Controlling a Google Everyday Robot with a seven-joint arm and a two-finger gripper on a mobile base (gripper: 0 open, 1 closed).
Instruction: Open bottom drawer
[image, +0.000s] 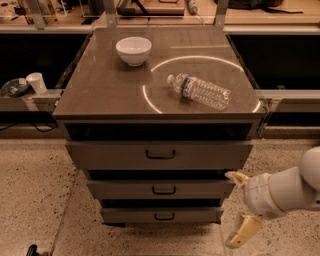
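Observation:
The bottom drawer (161, 215) is the lowest and shallowest of three grey-brown fronts, with a small dark bracket handle (164, 217) at its centre; it looks shut. My gripper (240, 207) hangs at the lower right, just right of the cabinet, level with the middle drawer (160, 189) and bottom drawer. Its two cream fingers (243, 231) are spread wide apart and hold nothing. It does not touch the cabinet.
The top drawer (159, 154) is the widest. On the cabinet top (110, 95) stand a white bowl (133, 50) and a clear plastic bottle (200, 91) lying on its side. A white cup (36, 82) sits on a ledge at left. Speckled floor lies on both sides.

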